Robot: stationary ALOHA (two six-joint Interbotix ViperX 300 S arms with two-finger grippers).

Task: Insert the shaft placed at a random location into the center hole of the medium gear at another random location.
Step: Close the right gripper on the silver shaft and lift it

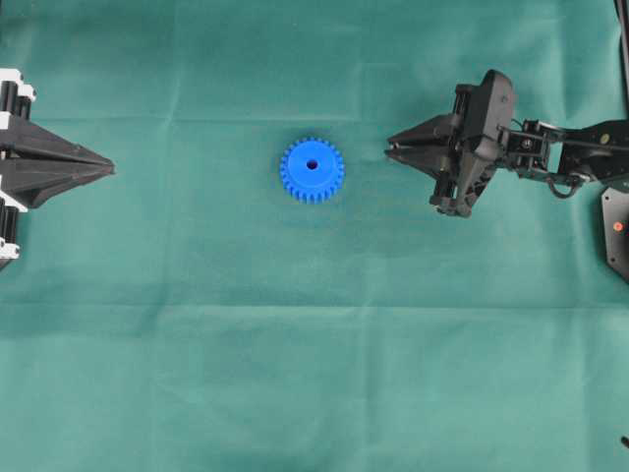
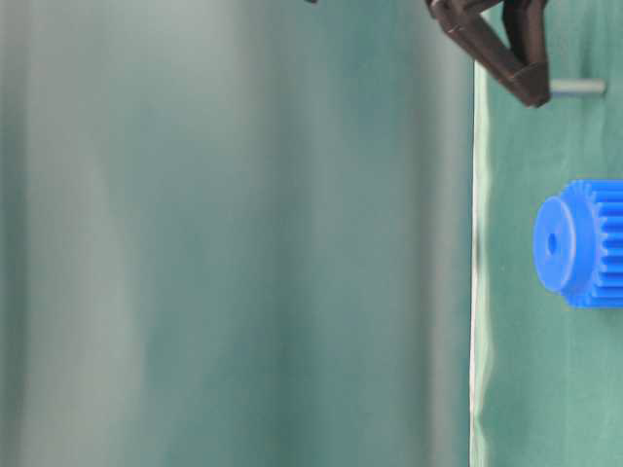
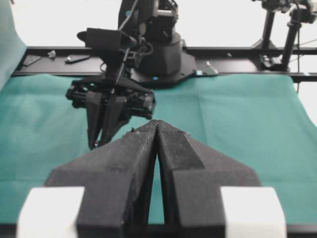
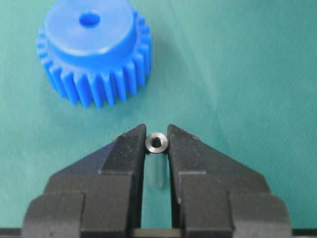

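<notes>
While the overhead view hides the pin itself, we see the right gripper (image 1: 391,149) pinched narrow just right of the medium gear (image 1: 313,168), which lies flat mid-table on the green cloth (image 1: 295,374) with its center hole (image 1: 313,164) facing up; the left gripper (image 1: 110,169) sits far left, fingers pressed together on nothing. Table-level view: the shaft (image 2: 577,87) pokes out of the right fingertips, clear of the cloth, gear beside it, not touching. Left wrist view: left fingers closed, empty; gear not visible there. Right wrist view: the shaft sits clamped between the two pads (image 4: 130,148), end-on, silvery, hollow-looking tip, blue gear ahead with raised hub and many small teeth. To do this well, we reckon: keep the pin vertical, carry it over the hub, center on the hole before lowering, descend slowly, since the hole looks barely pin-wide; release only once seated.
</notes>
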